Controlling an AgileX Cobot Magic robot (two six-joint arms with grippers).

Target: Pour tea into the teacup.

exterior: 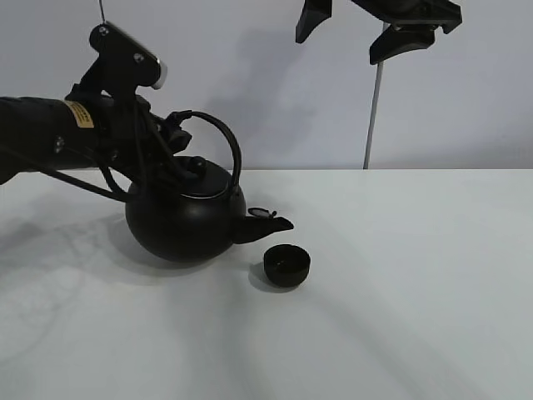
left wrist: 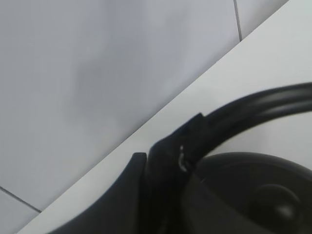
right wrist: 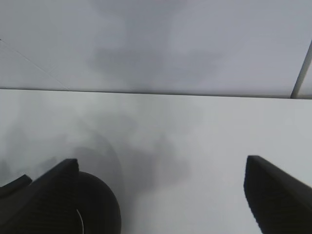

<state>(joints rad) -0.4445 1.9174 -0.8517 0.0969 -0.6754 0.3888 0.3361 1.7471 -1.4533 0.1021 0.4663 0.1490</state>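
Teacup (exterior: 286,265) upright on the white desk (exterior: 416,283), near the middle of the exterior view, a little toward the front. Small, round, matte black, handleless, mouth up; contents too dark to tell. Standing free, touched by nothing.

Just beside the teacup, toward the left arm's side, the kettle (exterior: 185,221): big, round, black, lid (exterior: 202,172) on. Spout (exterior: 265,225) aimed at the teacup, tip just above the rim in the exterior view, not touching. Body tipped slightly toward the spout; resting on the desk or held just off it, cannot tell. Soft shadow under and behind.

Arched handle (exterior: 225,140) pinched by the left claw (exterior: 179,133) at the rear end, away from the spout. In the left wrist view, claw (left wrist: 168,156) pressed tight on the handle (left wrist: 253,105), lid knob (left wrist: 273,200) close beneath. Left arm (exterior: 33,133) reaching in level from the left edge of the exterior view, cables (exterior: 108,179) looping below.

High above the desk, at the top of the exterior view, the right claw (exterior: 356,32), well apart from teacup and kettle, holding nothing. Fingers (right wrist: 44,200) spread wide in the right wrist view, bare desk between. Dark round shape (right wrist: 100,207) partly hidden behind one finger; cannot tell what.

Grey wall (exterior: 275,83) behind the desk, thin vertical line (exterior: 372,108) on it
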